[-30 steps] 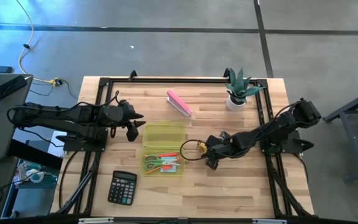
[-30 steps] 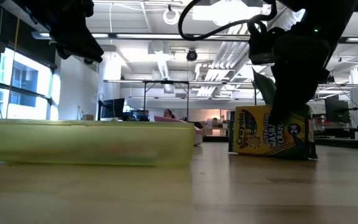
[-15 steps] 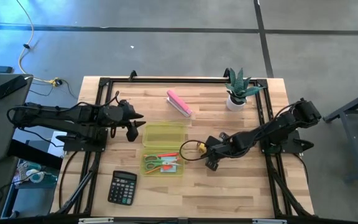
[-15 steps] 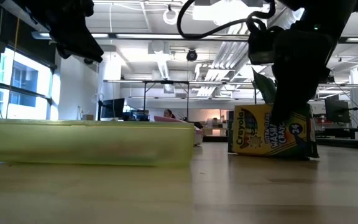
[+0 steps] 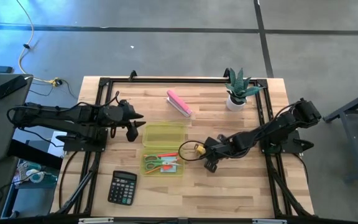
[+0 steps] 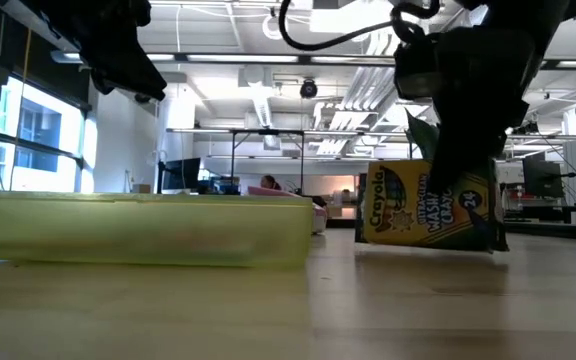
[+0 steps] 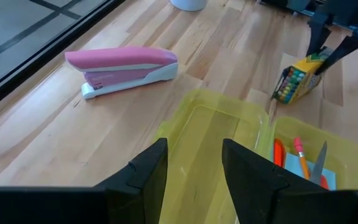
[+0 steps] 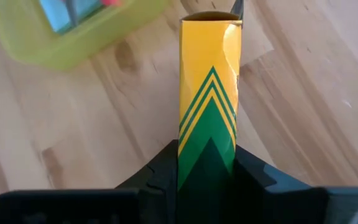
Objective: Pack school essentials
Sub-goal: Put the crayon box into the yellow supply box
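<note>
The yellow-green crayon box [image 5: 197,148] [image 6: 426,210] lies on a long narrow side to the right of the open yellow-green case [image 5: 164,151]. Its open end faces the case, and my right gripper [image 8: 207,177] [image 5: 206,153] is shut on it. The case's near half [image 7: 316,155] holds green-handled scissors [image 5: 157,165], a red-orange marker [image 7: 278,152], a pencil [image 7: 300,154] and a light-blue pad [image 7: 331,180]. My left gripper [image 7: 194,174] [image 5: 131,129] hangs open above the case's empty far half [image 7: 210,130], touching nothing. My right gripper pinches the crayon box's two broad faces between its fingers [image 8: 253,174], near the closed end [image 8: 207,146], away from the opening [image 8: 211,16]. The fingers slant down from above and from the table's right side. The box sits tilted, its lower edge [image 6: 423,243] barely above the table.
A pink stapler [image 5: 179,103] [image 7: 123,67] lies beyond the case toward the far edge. A black calculator [image 5: 123,186] sits near the front left. A potted plant [image 5: 237,91] stands at the far right. Bare wood lies in front of the case and to the crayon box's right.
The crayon box stood square on the table. It has now tipped, risen slightly and shifted a little toward the case. My right gripper has tilted with it. My left gripper has kept still.
</note>
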### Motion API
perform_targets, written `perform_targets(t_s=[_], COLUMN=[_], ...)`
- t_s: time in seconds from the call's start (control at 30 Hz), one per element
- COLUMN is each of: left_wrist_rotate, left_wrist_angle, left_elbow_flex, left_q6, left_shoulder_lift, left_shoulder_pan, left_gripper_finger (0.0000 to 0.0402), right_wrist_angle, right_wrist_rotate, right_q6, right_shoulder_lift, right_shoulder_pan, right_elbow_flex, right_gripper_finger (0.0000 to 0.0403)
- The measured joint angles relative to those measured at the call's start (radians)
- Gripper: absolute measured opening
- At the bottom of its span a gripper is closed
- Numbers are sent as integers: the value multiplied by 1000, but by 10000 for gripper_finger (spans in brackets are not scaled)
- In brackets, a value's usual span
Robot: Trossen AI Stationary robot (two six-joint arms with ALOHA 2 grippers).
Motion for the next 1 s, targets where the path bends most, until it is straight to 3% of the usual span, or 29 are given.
perform_targets(t_s=[0.47,0.77,1.0], left_wrist_rotate=[8,8,8], left_wrist_angle=[0,0,0], left_elbow_flex=[0,0,0], left_q6=[-2,-26,-26], left_shoulder_lift=[0,0,0], left_shoulder_pan=[0,1,1], left_gripper_finger=[143,143,143], right_wrist_angle=[110,439,655], right_wrist_rotate=[-24,-293,-389], right_q6=[-78,-188,-209], right_shoulder_lift=[-102,-105,-58], right_shoulder_pan=[-33,-150,-219], right_elbow_flex=[0,0,5], right_gripper_finger=[91,91,91])
